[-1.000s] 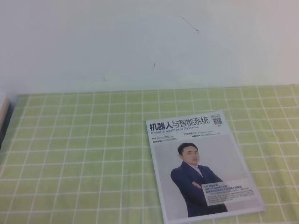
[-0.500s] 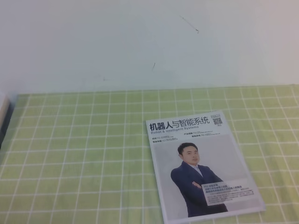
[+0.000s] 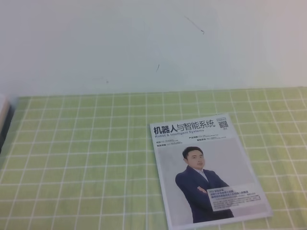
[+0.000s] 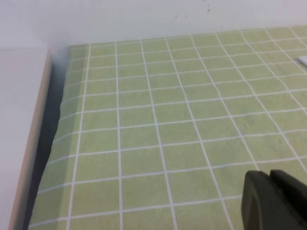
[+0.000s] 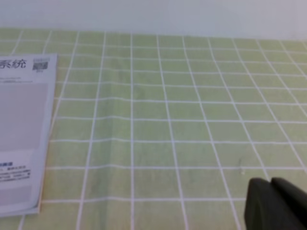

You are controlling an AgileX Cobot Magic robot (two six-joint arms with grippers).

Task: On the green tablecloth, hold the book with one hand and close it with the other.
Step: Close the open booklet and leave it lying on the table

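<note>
The book (image 3: 204, 170) lies closed and flat on the green tablecloth (image 3: 86, 153), right of centre, its white cover with black title and a man in a dark suit facing up. The right wrist view shows the cover's right part (image 5: 21, 129) at the left, and the left wrist view catches only a white corner (image 4: 303, 60) at the right edge. Neither arm appears in the high view. My left gripper (image 4: 269, 175) is a dark shape low in its own view, fingers together over bare cloth. Over cloth right of the book, my right gripper (image 5: 270, 181) looks the same.
A white wall (image 3: 153, 43) runs behind the cloth's far edge. A pale raised surface (image 4: 24, 129) borders the cloth on the left, with a dark gap between them. Cloth stretches left of the book and to its right.
</note>
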